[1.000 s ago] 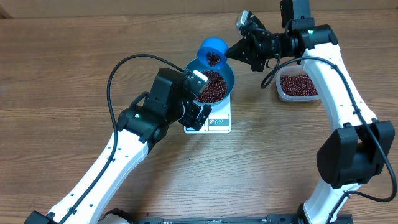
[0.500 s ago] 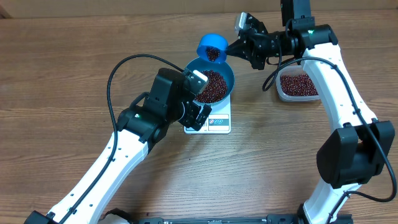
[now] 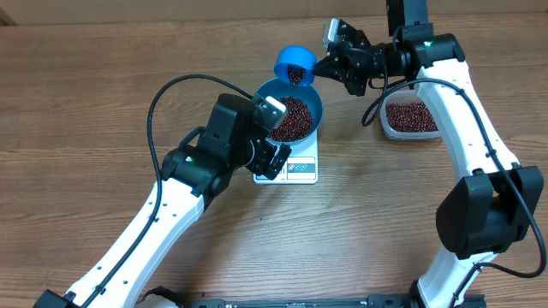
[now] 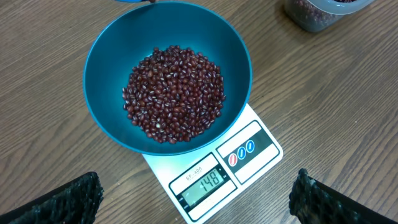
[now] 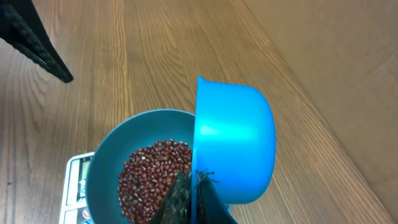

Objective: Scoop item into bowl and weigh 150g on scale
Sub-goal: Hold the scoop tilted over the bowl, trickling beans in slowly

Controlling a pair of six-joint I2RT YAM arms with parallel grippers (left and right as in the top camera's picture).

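Sitting on the white scale (image 4: 254,148) is the blue bowl (image 4: 102,59), and both are in the middle of the brown wooden surface (image 3: 86,85). Inside the bowl is a heap of little dark red beans (image 4: 174,93). The small screen at the front of the scale shows the number 148. Tiny letters just above the screen look like "SF-400", but they are hard to read. Beside the screen are three little slanted marks, one red and two blue. The left pincer (image 4: 196,186) hangs over the front of the scale with its two black fingers (image 4: 62,199) spread wide apart, holding nothing. The right pincer (image 5: 194,196) is closed tight on the rim of a small blue cup (image 3: 294,62). The cup is tipped on its side just above the far edge of the bowl, and a few beans can be seen in its mouth from above. A clear tub (image 3: 387,128) with more beans sits on the surface off to the right, apart from the scale.
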